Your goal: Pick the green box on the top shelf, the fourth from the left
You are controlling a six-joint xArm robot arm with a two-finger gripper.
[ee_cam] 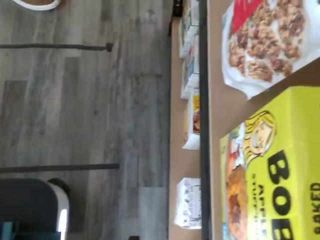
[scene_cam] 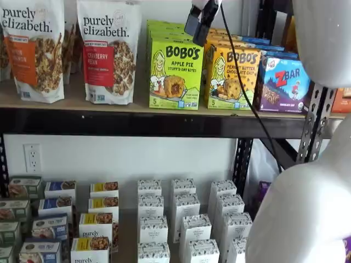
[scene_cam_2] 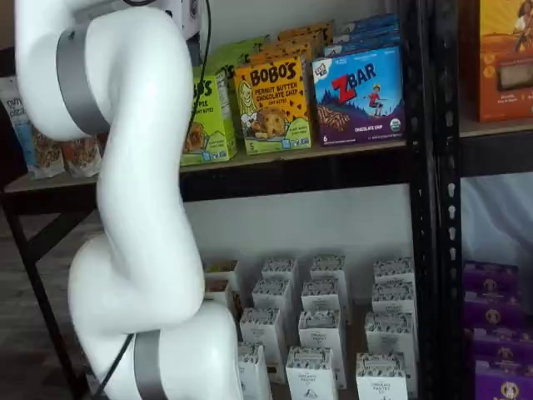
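While the white arm (scene_cam_2: 137, 208) is filling the foreground of both shelf views, the dark fingers (scene_cam: 199, 22) are hanging from the upper edge in a shelf view, just above the top rear corner of the green box (scene_cam: 175, 76). Seen side-on, the fingers are not showing a clear gap in the pictures, yet they are standing at their widest and are gripping nothing. A black cable (scene_cam: 247, 93) is trailing down from them across the yellow-orange carton (scene_cam: 233, 76) next door.

Behind the arm, the green box is standing upright at the front edge of the top shelf (scene_cam: 142, 123), heading a row of like cartons. It is sitting just beside the yellow-orange carton on one flank, with a small gap to a white granola pouch (scene_cam: 109, 52) on the other. The wrist view is showing its lime face (ee_cam: 280, 170) close up, with a cartoon girl and black lettering.

Farther right, a blue Zbar box (scene_cam: 285, 82) is closing that end of the row, and small white cartons (scene_cam: 184, 219) are crowding the lower shelf.

The step in hand appears to be the approach. Doing it well probably means centring the fingers over the green box's width, keeping one finger in the narrow seam against the yellow-orange carton without nudging it, and keeping the cable clear before closing.
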